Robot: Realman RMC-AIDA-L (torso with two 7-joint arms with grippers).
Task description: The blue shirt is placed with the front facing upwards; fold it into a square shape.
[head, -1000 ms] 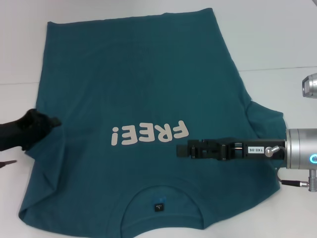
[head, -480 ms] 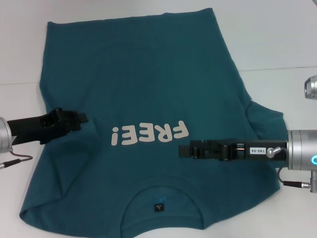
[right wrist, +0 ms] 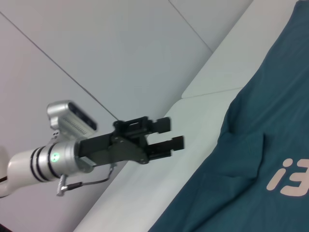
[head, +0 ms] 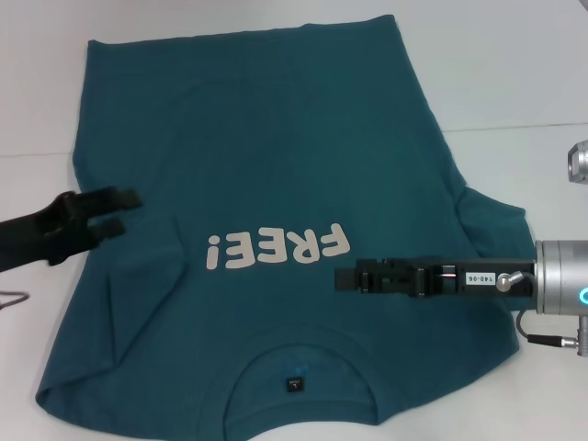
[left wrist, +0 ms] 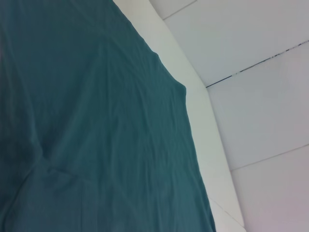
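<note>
- My left gripper (head: pixel 129 209) hangs over the left side of the shirt, level with the lettering, its two black fingers parted with nothing between them; the right wrist view shows the same gap and no cloth in it.
- My right gripper (head: pixel 342 276) reaches in from the right, just below the end of the lettering and low over the chest; I cannot tell whether it is open or closed, and I see no fabric lifted by it.
- The large dark teal-blue cotton short-sleeved T-shirt (head: pixel 266 156) lies spread front-up on the white surface (head: pixel 514 64), collar and small black neck label (head: pixel 294 385) nearest me, hem at the far side, white "FREE!" lettering (head: pixel 278 248) across the chest.
- The left sleeve looks tucked in over the body with a soft ridge; the right sleeve (head: pixel 491 220) lies out flat.
- I judge the fold as barely begun: the body is at full length and the right side unfolded.
- Next I need to take hold of the right sleeve edge and carry it inward, keeping the cloth flat.
</note>
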